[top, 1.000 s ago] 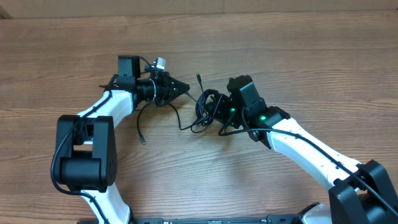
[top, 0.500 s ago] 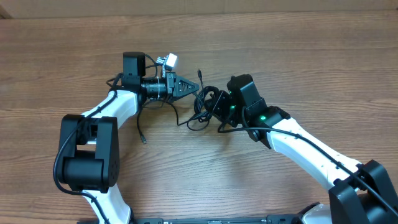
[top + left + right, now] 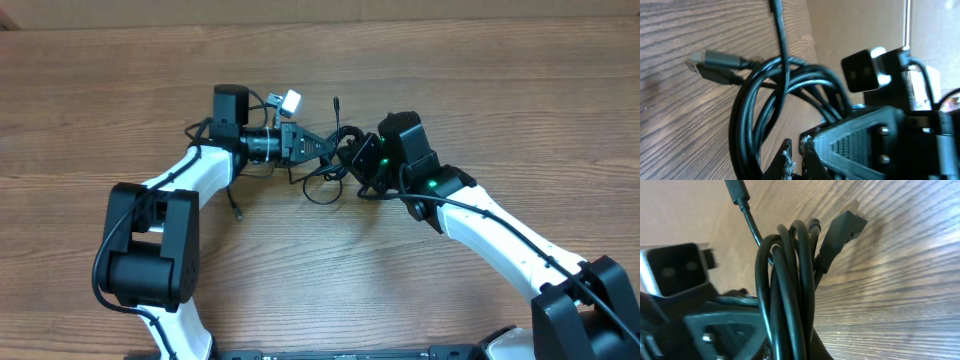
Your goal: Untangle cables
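Note:
The cables [image 3: 322, 183] are a bunch of thin black cords between my two grippers. One plug tip [image 3: 335, 101] points toward the far edge, and a tail end [image 3: 238, 213] trails to the left. My right gripper [image 3: 358, 160] is shut on the cables; in the right wrist view the loops [image 3: 790, 280] run down into the jaws [image 3: 795, 350], with a USB plug [image 3: 845, 227] sticking out. My left gripper [image 3: 325, 146] is shut and points right, its tip touching the bunch. In the left wrist view its jaws [image 3: 796, 157] sit beside the loops [image 3: 747, 115], with nothing visible between them.
The wooden table [image 3: 500, 90] lies under everything. The white left arm [image 3: 185, 175] reaches in from the lower left and the right arm [image 3: 490, 235] from the lower right. The right arm's camera [image 3: 865, 70] is close in front of my left gripper.
My left gripper has moved right until it meets the bunch. My right gripper has lifted the bunch toward the far edge, and the trailing tail has followed.

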Available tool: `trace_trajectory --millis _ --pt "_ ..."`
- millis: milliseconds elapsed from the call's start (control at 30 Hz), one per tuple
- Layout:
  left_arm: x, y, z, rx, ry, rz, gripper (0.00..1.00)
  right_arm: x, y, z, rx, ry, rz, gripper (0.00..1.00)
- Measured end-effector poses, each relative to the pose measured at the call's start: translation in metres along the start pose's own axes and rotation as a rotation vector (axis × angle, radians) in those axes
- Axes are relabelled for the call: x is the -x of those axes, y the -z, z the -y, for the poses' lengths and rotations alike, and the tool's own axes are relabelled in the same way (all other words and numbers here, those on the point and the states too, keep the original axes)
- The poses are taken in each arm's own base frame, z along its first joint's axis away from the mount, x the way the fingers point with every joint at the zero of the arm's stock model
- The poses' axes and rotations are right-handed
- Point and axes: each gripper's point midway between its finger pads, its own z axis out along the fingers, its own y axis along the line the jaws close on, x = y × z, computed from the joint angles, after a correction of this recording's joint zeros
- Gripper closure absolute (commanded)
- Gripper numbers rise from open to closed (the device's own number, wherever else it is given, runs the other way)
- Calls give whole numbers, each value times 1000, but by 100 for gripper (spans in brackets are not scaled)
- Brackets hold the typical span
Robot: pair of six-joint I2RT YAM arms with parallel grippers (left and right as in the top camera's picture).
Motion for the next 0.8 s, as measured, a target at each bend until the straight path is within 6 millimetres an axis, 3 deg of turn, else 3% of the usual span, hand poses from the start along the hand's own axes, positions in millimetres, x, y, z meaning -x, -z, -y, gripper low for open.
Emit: trace_trajectory --millis 300,333,433,500,700,800 --pt "-5 -13 0 24 -25 -15 96 5 0 -5 19 -26 23 96" --pt "-5 -14 0 25 -26 -15 92 5 0 -4 16 -32 27 96" --pt "-5 -16 -1 34 -43 -14 60 8 0 -4 16 -41 43 96" --pt "-3 -15 -6 64 -48 2 44 13 1 -7 29 -46 56 96" --pt "0 -14 -10 83 -66 15 7 24 3 -5 28 -61 93 96" --pt "2 -11 -9 74 -66 20 0 25 3 -3 19 -63 99 96"
